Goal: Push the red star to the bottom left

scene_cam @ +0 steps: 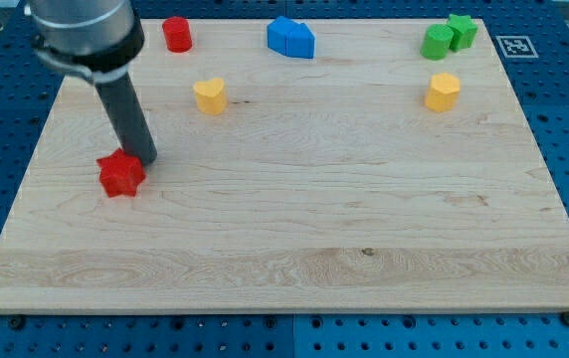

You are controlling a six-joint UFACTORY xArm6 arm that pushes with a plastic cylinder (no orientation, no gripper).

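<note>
Two reds, two yellows, two blues, two greens; my tip point(147, 159) touches the red star point(121, 175) near the tabletop point(294, 229) left edge, open wood below, no hand here

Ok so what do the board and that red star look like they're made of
The board looks like pale wood with a matte finish: grain lines and small knots run across it. The red star, touching my tip at its upper right, looks like moulded plastic, uniformly coloured and smooth, though foam or rubber is possible.
</note>
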